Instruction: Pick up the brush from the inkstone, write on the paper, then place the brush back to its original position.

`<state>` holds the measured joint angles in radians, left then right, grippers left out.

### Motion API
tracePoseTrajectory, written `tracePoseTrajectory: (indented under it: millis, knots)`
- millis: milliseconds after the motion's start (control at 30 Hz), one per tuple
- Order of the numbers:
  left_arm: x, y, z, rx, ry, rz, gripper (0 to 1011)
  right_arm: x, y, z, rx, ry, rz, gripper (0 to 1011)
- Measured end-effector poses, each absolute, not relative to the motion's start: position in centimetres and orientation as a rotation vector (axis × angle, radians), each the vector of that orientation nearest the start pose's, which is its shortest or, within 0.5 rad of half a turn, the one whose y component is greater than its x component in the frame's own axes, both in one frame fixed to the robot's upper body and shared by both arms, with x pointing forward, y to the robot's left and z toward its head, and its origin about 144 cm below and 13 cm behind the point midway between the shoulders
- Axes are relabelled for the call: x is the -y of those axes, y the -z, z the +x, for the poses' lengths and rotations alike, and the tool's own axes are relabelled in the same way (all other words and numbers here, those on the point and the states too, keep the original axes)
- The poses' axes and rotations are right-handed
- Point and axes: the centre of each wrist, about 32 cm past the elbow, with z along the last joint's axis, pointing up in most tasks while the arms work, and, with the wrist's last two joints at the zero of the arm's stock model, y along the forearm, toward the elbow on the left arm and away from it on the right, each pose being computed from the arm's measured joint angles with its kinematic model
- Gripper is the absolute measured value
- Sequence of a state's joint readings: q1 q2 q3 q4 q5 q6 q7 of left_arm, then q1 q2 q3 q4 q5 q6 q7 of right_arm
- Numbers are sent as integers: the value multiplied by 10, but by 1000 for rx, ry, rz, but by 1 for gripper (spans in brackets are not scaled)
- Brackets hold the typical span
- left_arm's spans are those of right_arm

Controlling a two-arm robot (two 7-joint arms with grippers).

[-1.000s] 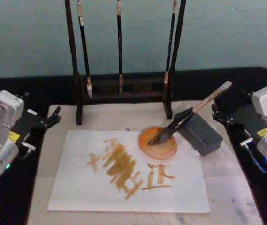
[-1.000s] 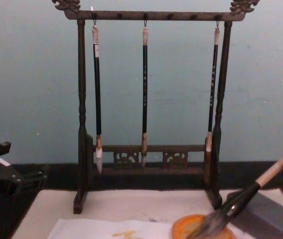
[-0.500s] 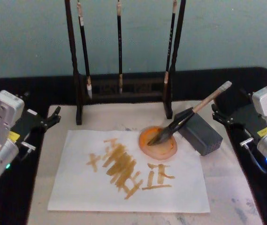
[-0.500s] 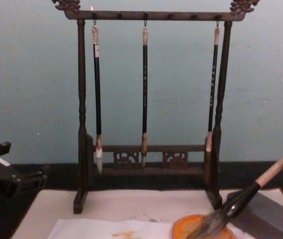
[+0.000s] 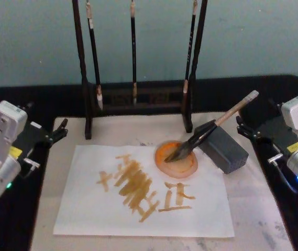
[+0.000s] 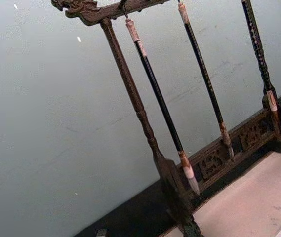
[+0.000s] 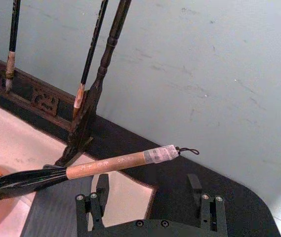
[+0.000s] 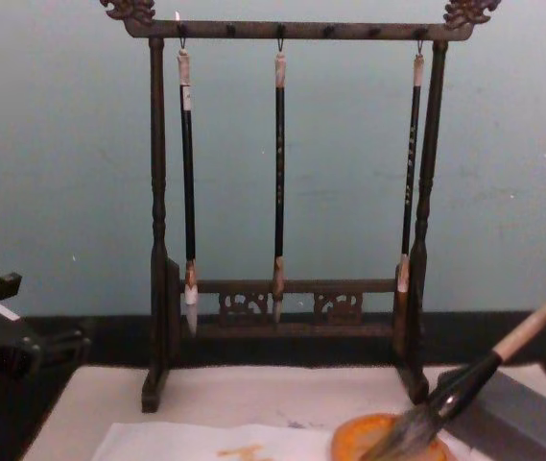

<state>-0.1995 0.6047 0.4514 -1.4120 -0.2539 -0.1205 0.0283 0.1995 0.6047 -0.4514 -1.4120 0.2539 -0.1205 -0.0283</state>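
The brush [image 5: 214, 125] lies at a slant, its pale handle propped on the inkstone [image 5: 224, 149], a dark grey block, and its dark tuft resting in a round orange dish [image 5: 177, 161]. The brush [image 7: 105, 165] and the brush [image 8: 484, 370] also appear from the right wrist and the chest. The paper [image 5: 86, 209], marked with orange strokes, lies in front of the dish. My right gripper [image 5: 241, 128] hangs open just right of the handle, and from its wrist the right gripper [image 7: 147, 190] has nothing between its fingers. My left gripper [image 5: 59, 132] stays open at the mat's left edge.
A dark wooden rack [image 5: 138, 97] with three thin black-handled brushes [image 8: 279, 173] stands upright behind the paper. A cream mat [image 5: 253, 214] covers the black table [image 5: 23, 99]. Bare mat lies to the right of the paper and in front of the inkstone.
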Motion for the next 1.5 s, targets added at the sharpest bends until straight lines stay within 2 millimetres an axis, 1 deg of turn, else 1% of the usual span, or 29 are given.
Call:
tracePoseTrajectory:
  millis: [767, 967, 1100, 1400, 1500]
  knots:
    - [-310, -1140, 489, 285, -1248, 304, 1010, 310, -1141, 487, 275, 1247, -300, 1000]
    - [-310, -1140, 489, 285, -1248, 305, 1010, 311, -1147, 481, 210, 1247, -264, 1000]
    - [-310, -1140, 489, 285, -1248, 304, 1010, 311, -1151, 477, 133, 1245, -227, 1000]
    - [-310, -1140, 489, 285, -1248, 304, 1010, 313, -1161, 473, -211, 1214, -61, 1000]
    - [-310, -1140, 489, 285, -1248, 304, 1010, 313, -1162, 473, -286, 1205, -23, 1000]
